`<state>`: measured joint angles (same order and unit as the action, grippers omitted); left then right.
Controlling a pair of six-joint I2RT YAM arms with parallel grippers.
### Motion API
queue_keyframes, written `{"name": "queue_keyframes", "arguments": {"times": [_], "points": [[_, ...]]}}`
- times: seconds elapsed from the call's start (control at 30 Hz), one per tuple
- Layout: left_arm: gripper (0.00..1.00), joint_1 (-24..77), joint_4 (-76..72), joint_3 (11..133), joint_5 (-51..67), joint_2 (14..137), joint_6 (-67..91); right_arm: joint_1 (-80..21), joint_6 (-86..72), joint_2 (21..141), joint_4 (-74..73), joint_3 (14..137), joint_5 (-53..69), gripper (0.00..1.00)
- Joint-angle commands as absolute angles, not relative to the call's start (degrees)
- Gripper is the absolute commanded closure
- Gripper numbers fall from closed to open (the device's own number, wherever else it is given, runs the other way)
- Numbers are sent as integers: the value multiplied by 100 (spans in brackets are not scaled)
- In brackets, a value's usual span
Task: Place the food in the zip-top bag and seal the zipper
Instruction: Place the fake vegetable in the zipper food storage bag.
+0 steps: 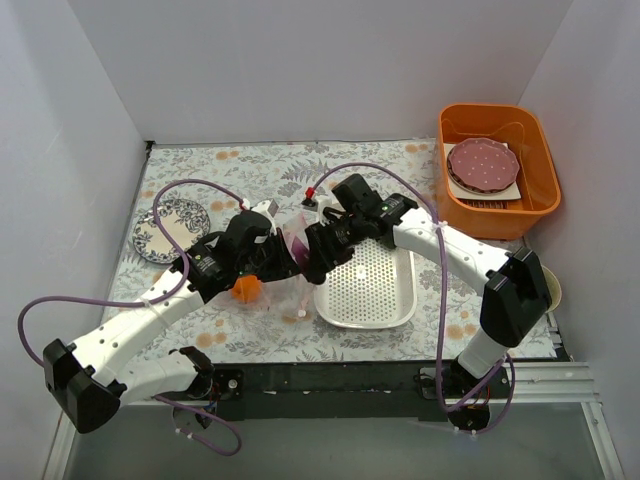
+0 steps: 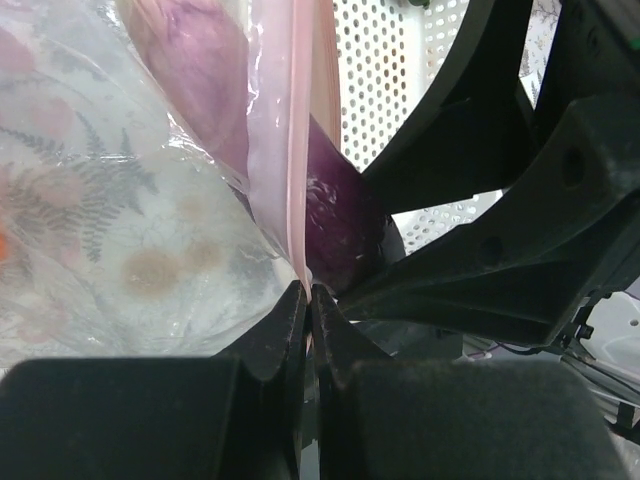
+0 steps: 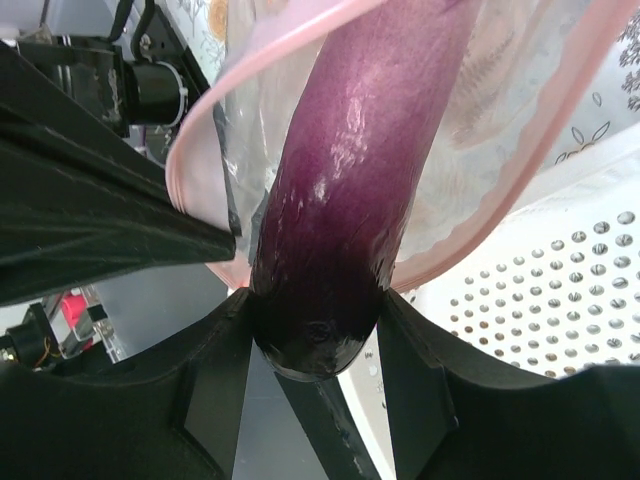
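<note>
— Where do we have the eggplant (image 3: 350, 190)?
— Mid-frame, its blunt end clamped between the right gripper (image 3: 315, 335) fingers, its far end inside the zip-top bag (image 3: 500, 90).
— And our left gripper (image 2: 308, 312)?
— Bottom centre, nipped tight on the zipper (image 2: 297, 150).
— Room at the mouth?
— The pink strip loops loosely round the eggplant. The white basket (image 3: 540, 300) lies lower right.
— What can't we see?
— From above, our arms cover the bag; only an orange ball (image 1: 247, 288) shows.

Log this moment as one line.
left gripper: shut on thin pink zipper strip | right gripper: shut on purple toy eggplant, tip inside clear crinkly zip-top bag
</note>
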<state>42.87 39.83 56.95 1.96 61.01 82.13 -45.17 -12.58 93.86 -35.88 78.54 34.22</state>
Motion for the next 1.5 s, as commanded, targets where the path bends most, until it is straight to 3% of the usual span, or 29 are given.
{"name": "queue_keyframes", "arguments": {"times": [0.0, 0.33, 0.8, 1.13, 1.47], "points": [[100, 4289, 3867, 5871, 369, 6073, 8095, -4535, -1678, 9536, -3331, 8270, 3278, 64], [100, 4289, 3858, 5827, 264, 5959, 8191, -4588, -1977, 9519, -3340, 8201, 2760, 58], [100, 4289, 3946, 6012, 106, 5898, 8235, -4597, -2215, 9132, -2953, 7981, 2180, 31], [100, 4289, 3990, 6117, 70, 5906, 8279, -4579, -2320, 8798, -2953, 7700, 1504, 32], [100, 4289, 4034, 6144, -343, 5748, 8323, -4307, -2917, 7621, -2663, 6892, -147, 31]]}}
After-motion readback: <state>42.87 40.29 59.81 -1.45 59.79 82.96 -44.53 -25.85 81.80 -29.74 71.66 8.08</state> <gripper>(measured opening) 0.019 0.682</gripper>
